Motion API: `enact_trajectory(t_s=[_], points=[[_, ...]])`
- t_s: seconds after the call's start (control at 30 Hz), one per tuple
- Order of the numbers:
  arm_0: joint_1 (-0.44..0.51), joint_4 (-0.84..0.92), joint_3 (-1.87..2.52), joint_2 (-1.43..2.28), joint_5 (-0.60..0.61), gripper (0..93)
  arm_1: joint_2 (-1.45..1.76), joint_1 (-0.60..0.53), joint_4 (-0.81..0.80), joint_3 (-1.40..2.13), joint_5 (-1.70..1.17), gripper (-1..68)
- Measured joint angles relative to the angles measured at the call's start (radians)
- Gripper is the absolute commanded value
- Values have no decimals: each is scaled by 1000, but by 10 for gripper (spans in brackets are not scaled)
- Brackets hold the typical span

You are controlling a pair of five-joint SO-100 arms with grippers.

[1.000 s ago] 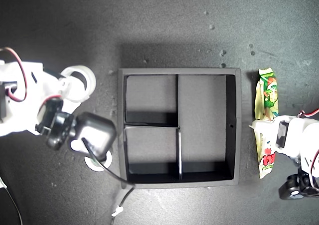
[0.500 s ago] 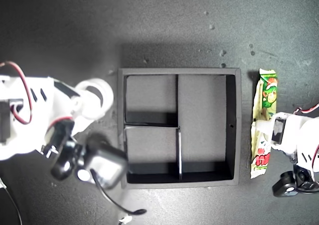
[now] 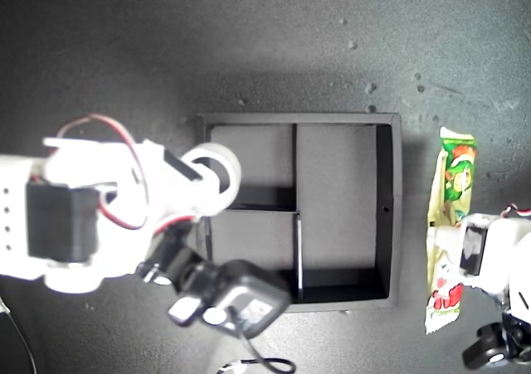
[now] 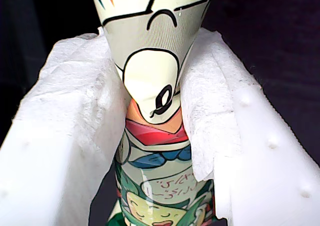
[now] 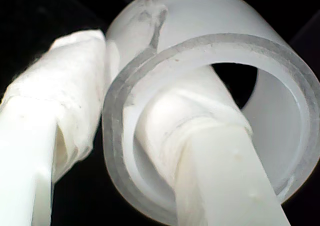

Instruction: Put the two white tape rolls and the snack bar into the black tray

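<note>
The black tray (image 3: 397, 208) lies in the middle of the exterior view. My second gripper (image 3: 199, 175) (image 5: 117, 85) is shut on the larger white tape roll (image 3: 207, 152) (image 5: 210, 15), one finger inside the ring and one outside. It holds the roll over the rim of the small compartment at the exterior view's upper left. The other tape roll is not visible. At the exterior view's right, my first gripper (image 3: 459, 245) (image 4: 150, 105) is shut on the snack bar (image 3: 452, 175) (image 4: 155, 151), which is outside the tray, printed side up.
The second arm's white body (image 3: 75, 225) and black camera housing (image 3: 228, 295) cover the tray's lower left corner in the exterior view. A cable (image 3: 257, 361) trails at the bottom edge. The mat (image 3: 332, 42) is dark grey with small white specks.
The second arm has carried the tape roll to the exterior view's right, from the mat to the tray's rim. The snack bar has shifted slightly right and down in the first gripper.
</note>
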Motion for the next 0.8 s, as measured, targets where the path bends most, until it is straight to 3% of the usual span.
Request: enact_trajectory(t_s=[0.33,0.63,0.8], points=[[2,344,-683,-528,5,0,-115,-2,-71,-258,0,12],[2,385,-925,-672,-8,6,-313,-12,-71,-499,0,19],[-3,385,-905,-672,-18,65,-316,-26,-71,-502,0,44]])
